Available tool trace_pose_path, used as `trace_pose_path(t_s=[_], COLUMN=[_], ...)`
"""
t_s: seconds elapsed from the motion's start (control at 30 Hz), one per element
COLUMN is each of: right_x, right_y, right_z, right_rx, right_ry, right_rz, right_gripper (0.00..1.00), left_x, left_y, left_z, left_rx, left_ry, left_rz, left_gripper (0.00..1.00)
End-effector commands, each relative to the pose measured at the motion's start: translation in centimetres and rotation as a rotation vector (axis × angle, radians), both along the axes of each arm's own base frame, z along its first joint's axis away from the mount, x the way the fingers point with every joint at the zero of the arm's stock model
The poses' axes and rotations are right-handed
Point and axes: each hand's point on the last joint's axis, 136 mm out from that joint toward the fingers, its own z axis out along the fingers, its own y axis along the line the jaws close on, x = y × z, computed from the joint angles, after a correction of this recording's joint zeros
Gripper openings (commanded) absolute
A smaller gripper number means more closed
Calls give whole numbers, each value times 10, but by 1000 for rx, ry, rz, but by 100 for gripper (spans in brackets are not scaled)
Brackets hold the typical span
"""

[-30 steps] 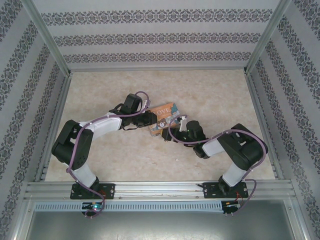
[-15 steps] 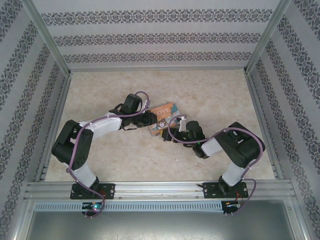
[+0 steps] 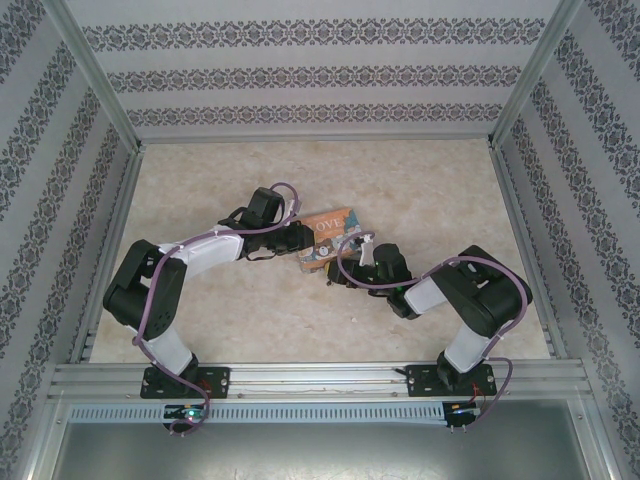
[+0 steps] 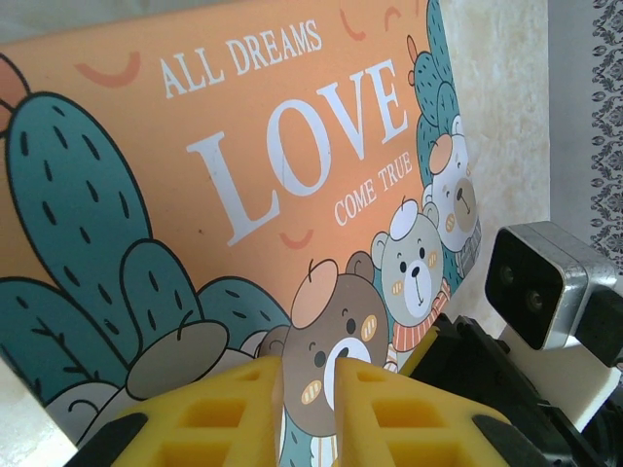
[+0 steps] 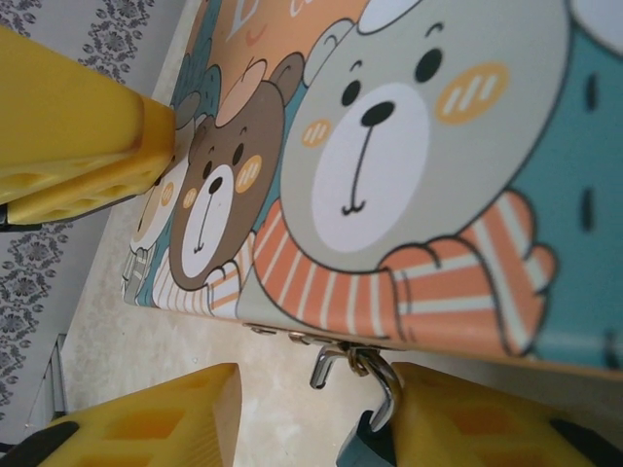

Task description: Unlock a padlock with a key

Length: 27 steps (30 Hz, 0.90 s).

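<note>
Against the orange box [image 5: 419,146], the padlock [image 5: 365,449] sits between the spread right jaws, body toward the wrist; whether the left jaws grip cannot be told.

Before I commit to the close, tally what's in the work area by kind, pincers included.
Orange "LOVE" box: 1
Blue-teal padlock: 1
Pincers: 2, left pincer and right pincer
Total: 4
</note>
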Motion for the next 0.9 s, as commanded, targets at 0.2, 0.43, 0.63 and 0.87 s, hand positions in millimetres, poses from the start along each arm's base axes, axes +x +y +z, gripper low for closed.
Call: trace_pose_path(t_s=[0.2, 0.43, 0.63, 0.87], right_x=[-1, 0, 3, -2], right_y=[2, -2, -4, -15], right_z=[16, 13, 14, 5], right_rx=[29, 21, 24, 12], right_ry=[-43, -32, -30, -5], right_rz=[16, -4, -20, -57], right_gripper=[32, 20, 5, 0], left_x=[-10, -10, -11, -15], left_y=[0, -1, 0, 3], left_z=[-9, -9, -10, -13], left_rx=[22, 23, 27, 43], left_ry=[19, 21, 23, 29], left_rz=[-22, -22, -25, -27], left_gripper=[21, 21, 21, 21])
